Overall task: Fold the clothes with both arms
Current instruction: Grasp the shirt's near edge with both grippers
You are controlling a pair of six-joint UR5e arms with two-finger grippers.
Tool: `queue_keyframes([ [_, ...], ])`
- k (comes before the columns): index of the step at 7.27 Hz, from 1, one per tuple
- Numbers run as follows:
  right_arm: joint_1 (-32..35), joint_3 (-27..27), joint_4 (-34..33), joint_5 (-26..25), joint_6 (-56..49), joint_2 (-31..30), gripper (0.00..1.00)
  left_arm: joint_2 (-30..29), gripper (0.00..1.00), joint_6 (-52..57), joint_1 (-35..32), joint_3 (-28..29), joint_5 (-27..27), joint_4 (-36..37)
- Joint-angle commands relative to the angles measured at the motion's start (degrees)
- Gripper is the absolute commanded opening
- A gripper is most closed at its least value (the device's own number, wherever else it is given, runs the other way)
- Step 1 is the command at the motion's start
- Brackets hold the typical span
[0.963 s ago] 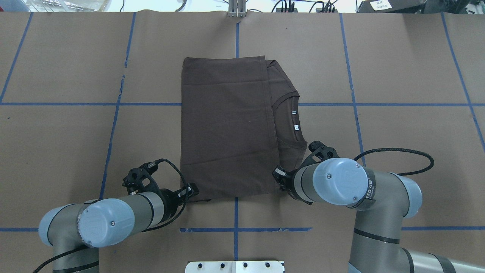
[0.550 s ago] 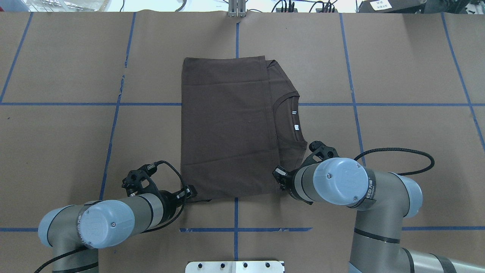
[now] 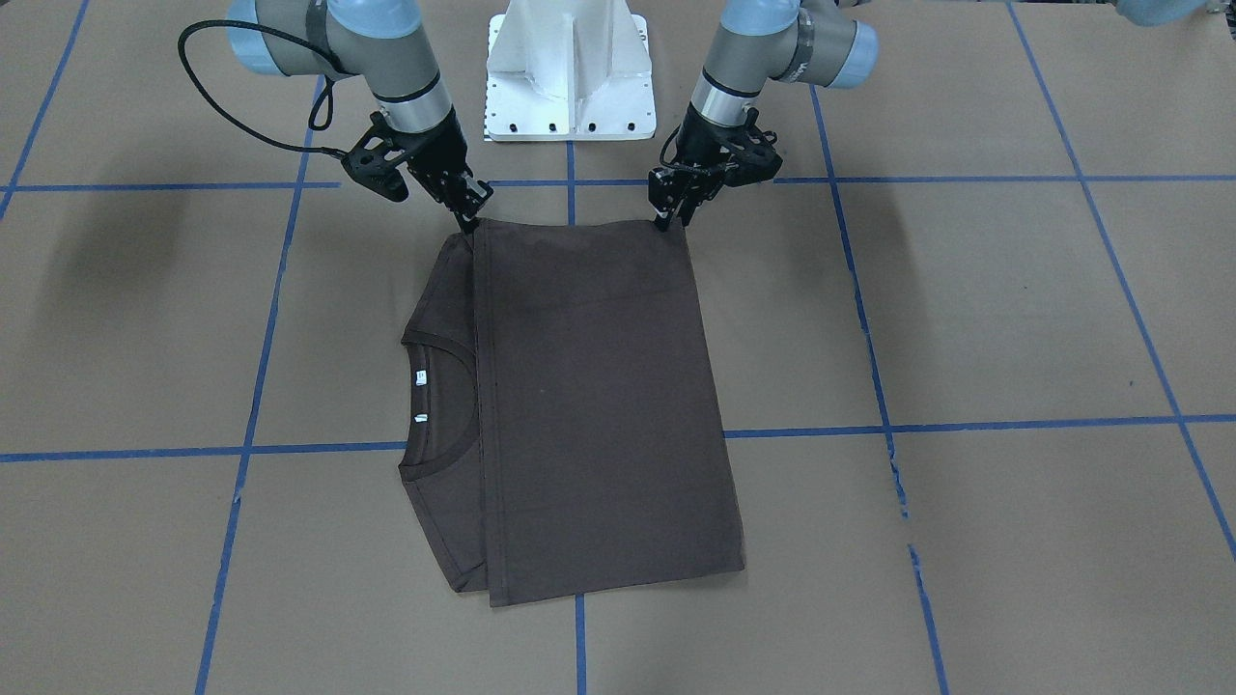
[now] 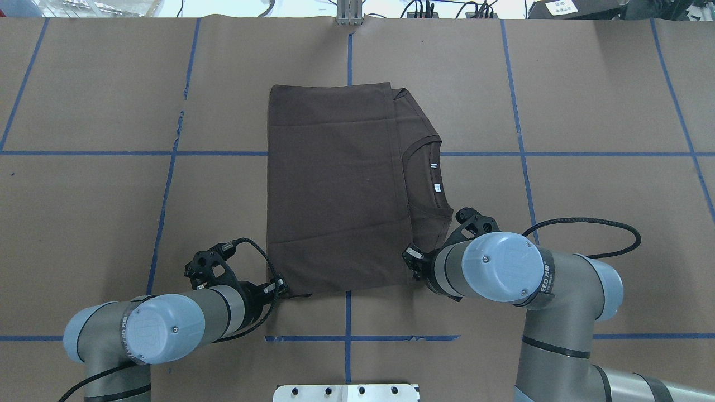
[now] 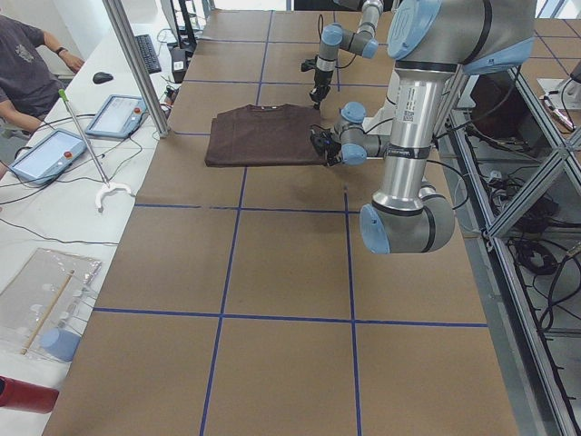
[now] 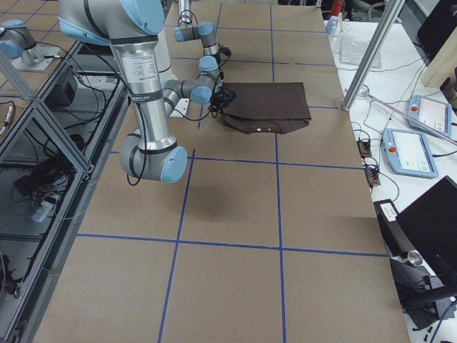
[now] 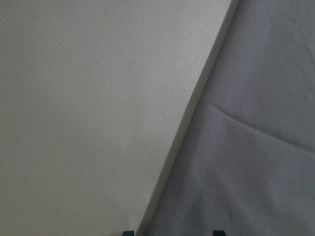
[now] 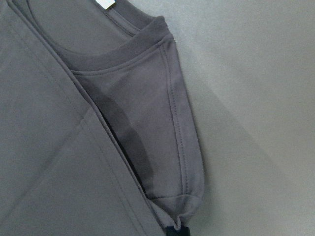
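Note:
The dark brown T-shirt (image 4: 335, 190) lies folded flat in the middle of the table, with its collar (image 4: 427, 178) and white labels toward my right. It also shows in the front view (image 3: 599, 405). My left gripper (image 4: 282, 290) is at the shirt's near left corner. In the left wrist view its two fingertips (image 7: 128, 233) stand apart, either side of the shirt's edge (image 7: 187, 128), so it is open. My right gripper (image 4: 412, 258) is at the near right corner. In the right wrist view it (image 8: 175, 232) is shut on the puckered sleeve corner (image 8: 184, 196).
The white pedestal base (image 4: 346, 392) stands at the table's near edge. A black cable loop (image 4: 586, 223) lies to the right of my right arm. Blue tape lines (image 4: 167, 184) cross the brown table cover. An operator (image 5: 27, 64) and tablets (image 5: 118, 116) are beyond the far edge.
My left arm has barely moved, and its gripper has closed a little at the shirt's near left corner. The right arm and the shirt have not moved.

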Motion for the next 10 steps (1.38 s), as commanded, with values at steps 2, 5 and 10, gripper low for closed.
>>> queue_keyframes([
  [2, 0.0, 0.4, 0.0, -0.1, 0.0, -0.5, 0.0, -0.2, 0.0, 0.0, -0.1, -0.9, -0.2, 0.1],
  [5, -2.7, 11.8, -3.1, 0.1, 1.0, -6.5, 0.0, 1.2, 0.0, -4.6, 1.7, -15.8, -0.2, 11.8],
  [10, 10.5, 5.4, -13.8, 6.7, -3.4, 8.4, 0.0, -5.9, 0.0, 3.6, -5.1, -15.5, -2.4, 21.8],
])
